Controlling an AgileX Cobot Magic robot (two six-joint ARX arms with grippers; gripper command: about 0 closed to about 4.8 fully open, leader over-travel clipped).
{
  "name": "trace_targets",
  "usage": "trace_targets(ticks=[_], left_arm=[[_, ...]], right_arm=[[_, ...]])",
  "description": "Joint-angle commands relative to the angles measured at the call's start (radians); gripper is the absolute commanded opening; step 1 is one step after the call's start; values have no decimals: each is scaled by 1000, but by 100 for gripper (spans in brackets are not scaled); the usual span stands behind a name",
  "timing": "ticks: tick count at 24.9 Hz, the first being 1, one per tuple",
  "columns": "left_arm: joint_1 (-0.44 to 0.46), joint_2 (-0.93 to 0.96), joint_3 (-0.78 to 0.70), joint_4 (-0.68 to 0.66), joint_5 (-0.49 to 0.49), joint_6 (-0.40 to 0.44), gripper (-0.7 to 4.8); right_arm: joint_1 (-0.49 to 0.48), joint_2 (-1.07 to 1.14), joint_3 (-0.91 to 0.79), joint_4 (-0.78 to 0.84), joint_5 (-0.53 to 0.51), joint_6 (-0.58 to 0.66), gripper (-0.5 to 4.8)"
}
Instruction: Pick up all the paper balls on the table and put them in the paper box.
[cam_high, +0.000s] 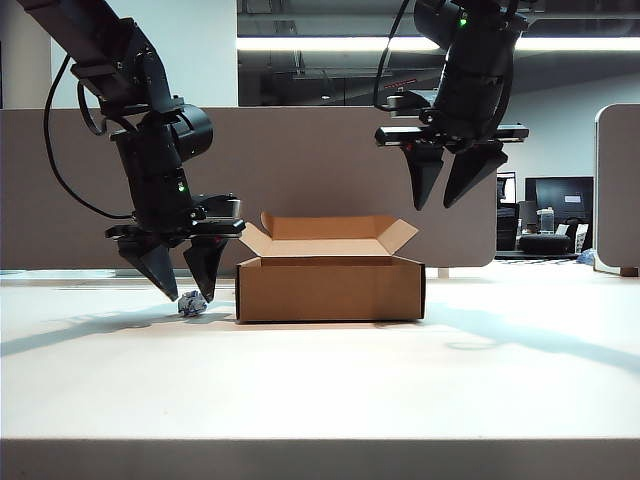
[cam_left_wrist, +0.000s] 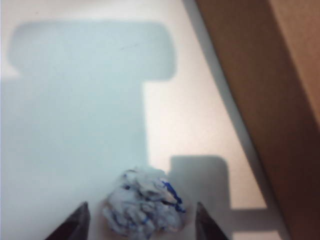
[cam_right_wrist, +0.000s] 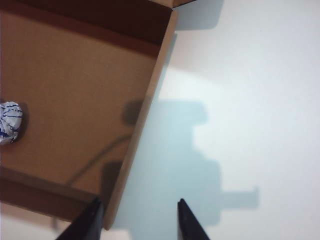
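One paper ball (cam_high: 192, 305), white with blue print, lies on the table (cam_high: 320, 390) just left of the paper box (cam_high: 330, 288). My left gripper (cam_high: 186, 288) is down at the table with its jaws astride this ball. In the left wrist view the paper ball (cam_left_wrist: 145, 202) sits between the two fingertips (cam_left_wrist: 75, 224) with a small gap on each side, so the left gripper (cam_left_wrist: 142, 216) is open. My right gripper (cam_high: 456, 190) hangs open and empty high above the box's right end. Its wrist view shows another paper ball (cam_right_wrist: 9, 122) lying inside the paper box (cam_right_wrist: 75, 100).
The box's brown side wall (cam_left_wrist: 270, 75) stands close beside the left gripper. A grey divider panel (cam_high: 60, 180) runs behind the table. White tabletop (cam_right_wrist: 250, 100) lies to the right of the box, under my right gripper (cam_right_wrist: 139, 214).
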Motion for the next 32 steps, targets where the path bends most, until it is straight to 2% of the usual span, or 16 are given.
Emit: trace_targets(ticks=[1,2,9,11,20,22,27,29,32], left_arm=[[0,-2,3,1,-3,0,212],[0,-2,3,1,-3,0,178],[0,-2,3,2,-3,1,140],[0,-2,3,2,-3,1,97],[0,-2,3,11,-3,1,77],[0,-2,3,14,-3,1,47],[0,-2,3,21,-3,1,46],[0,-2,3,21,-3,1,19],[0,-2,3,22,-5,5,16]], right_arm=[[0,-8,5,11,2,-3,207],[0,-8,5,11,2,-3,207],[-1,-8,5,10,2,-3,207],[-1,-8,5,10,2,-3,207],[-1,-8,5,10,2,-3,207],[-1,-8,5,10,2,-3,207],[-1,-8,5,10,2,-3,207],[-1,-8,5,10,2,-3,207],[-1,-8,5,10,2,-3,207]])
